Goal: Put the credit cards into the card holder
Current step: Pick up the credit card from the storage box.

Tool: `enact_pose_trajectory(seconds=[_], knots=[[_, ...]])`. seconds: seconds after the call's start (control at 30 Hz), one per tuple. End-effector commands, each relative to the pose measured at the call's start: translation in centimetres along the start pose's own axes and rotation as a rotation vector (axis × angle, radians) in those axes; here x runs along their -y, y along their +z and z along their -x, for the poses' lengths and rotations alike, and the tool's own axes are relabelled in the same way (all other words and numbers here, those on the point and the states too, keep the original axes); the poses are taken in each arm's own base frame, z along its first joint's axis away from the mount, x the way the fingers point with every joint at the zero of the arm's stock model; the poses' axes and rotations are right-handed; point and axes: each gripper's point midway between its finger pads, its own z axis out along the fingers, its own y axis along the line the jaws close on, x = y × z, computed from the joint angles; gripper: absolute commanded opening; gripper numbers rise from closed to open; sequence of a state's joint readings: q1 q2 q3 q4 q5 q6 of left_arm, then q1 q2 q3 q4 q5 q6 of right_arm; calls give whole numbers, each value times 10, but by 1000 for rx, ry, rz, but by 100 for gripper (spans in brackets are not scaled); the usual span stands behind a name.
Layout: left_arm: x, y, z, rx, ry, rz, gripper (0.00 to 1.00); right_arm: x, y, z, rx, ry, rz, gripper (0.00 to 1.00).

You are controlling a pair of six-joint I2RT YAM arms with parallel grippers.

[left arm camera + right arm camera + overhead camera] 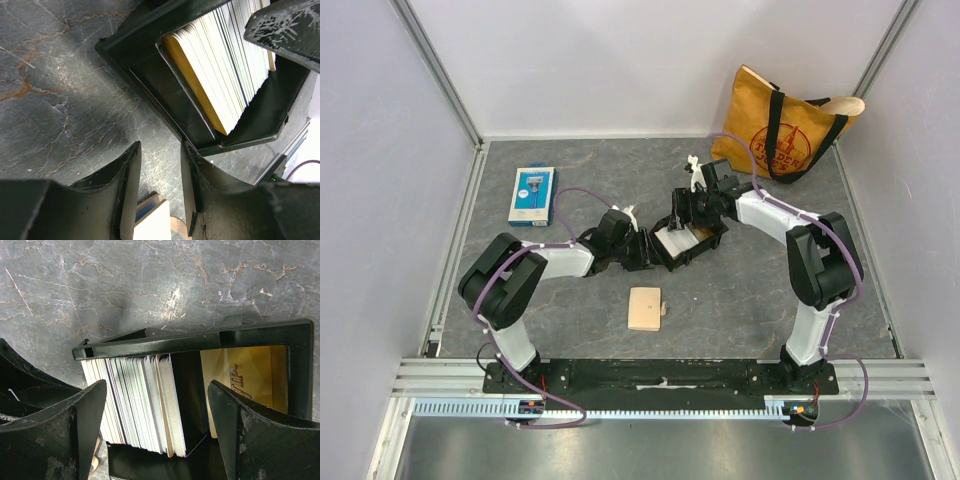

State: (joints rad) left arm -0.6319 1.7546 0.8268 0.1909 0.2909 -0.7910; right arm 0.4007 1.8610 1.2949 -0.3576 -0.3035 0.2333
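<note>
Picking step: right gripper, jaws wide apart, hovers over the credit cards in the tray. Left gripper is half-closed just beside the tray; I cannot tell whether it holds anything. Next: pinch one card and carry it back to the card holder behind both grippers.

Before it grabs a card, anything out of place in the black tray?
The card stack in the black tray leans at a slant rather than standing straight, and one gold card sits apart across a gap.

White arms carry black joints (purple cables loop alongside them).
</note>
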Motion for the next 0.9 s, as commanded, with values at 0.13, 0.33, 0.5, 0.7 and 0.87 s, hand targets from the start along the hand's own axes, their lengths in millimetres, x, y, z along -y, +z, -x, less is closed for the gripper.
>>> enact_pose_trajectory(seconds=[0.13, 0.33, 0.5, 0.7, 0.87], knots=[[22, 4, 22, 42, -6, -72, 42, -7, 5, 4, -4, -18, 62, 89], [23, 3, 24, 47, -6, -78, 41, -16, 1, 2, -13, -18, 104, 88], [24, 2, 24, 48, -5, -79, 41, -19, -5, 6, 0, -18, 115, 86], [22, 2, 24, 45, -9, -78, 41, -20, -10, 6, 0, -17, 121, 84], [22, 2, 23, 42, -7, -81, 40, -17, -13, 7, 7, -16, 109, 80]])
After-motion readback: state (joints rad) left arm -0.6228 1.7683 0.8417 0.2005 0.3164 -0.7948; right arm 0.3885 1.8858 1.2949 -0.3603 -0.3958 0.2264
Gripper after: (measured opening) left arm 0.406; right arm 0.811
